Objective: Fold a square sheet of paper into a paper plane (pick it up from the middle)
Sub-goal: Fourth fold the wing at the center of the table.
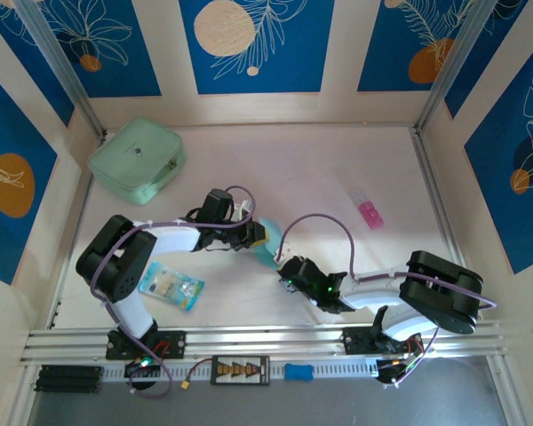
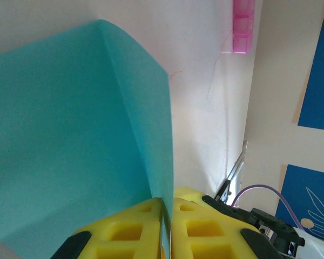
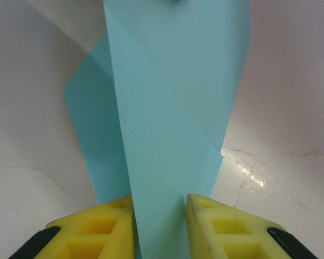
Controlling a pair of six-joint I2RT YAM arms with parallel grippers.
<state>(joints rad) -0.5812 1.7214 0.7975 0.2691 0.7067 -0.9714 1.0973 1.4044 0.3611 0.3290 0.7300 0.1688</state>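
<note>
Left gripper (image 2: 166,210) pinches the light-blue paper (image 2: 70,135); right gripper (image 3: 159,205) straddles it (grip unclear).

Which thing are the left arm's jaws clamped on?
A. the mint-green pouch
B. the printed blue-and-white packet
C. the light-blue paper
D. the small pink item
C: in the left wrist view the left gripper has its yellow jaws pressed together on the lower edge of the folded light-blue paper.
</note>
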